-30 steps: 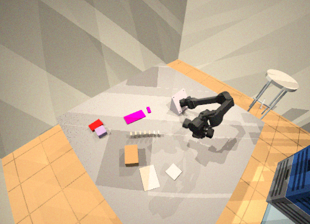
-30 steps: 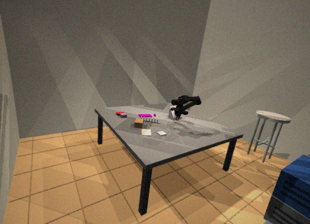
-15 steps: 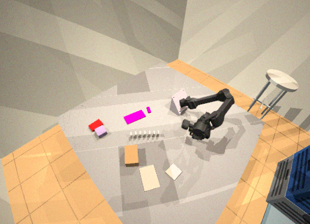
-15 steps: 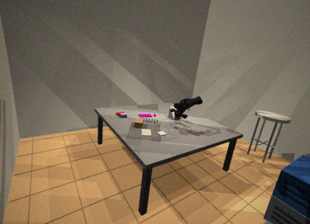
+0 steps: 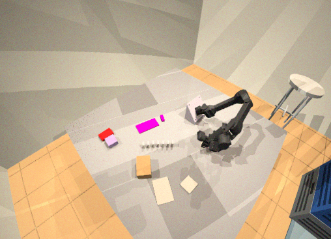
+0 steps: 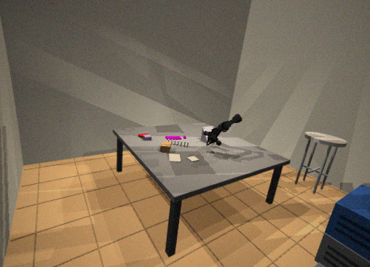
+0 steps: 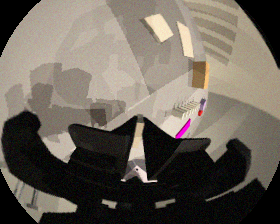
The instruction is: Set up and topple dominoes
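Several pale thin dominoes stand upright in a straight, evenly spaced row on the table. My gripper is shut on a domino, which shows as a narrow tan strip between the fingertips in the wrist view. The gripper is above the table, to the right of the row in the top and exterior views and well apart from it. In the top and exterior views the held domino is too small or hidden to make out. No loose domino can be made out on the table.
An orange-brown box is in front of the row. A magenta plate and small magenta block lie behind it. Two cream plates lie in front. Red and lilac blocks are left. A pale wedge stands by the arm.
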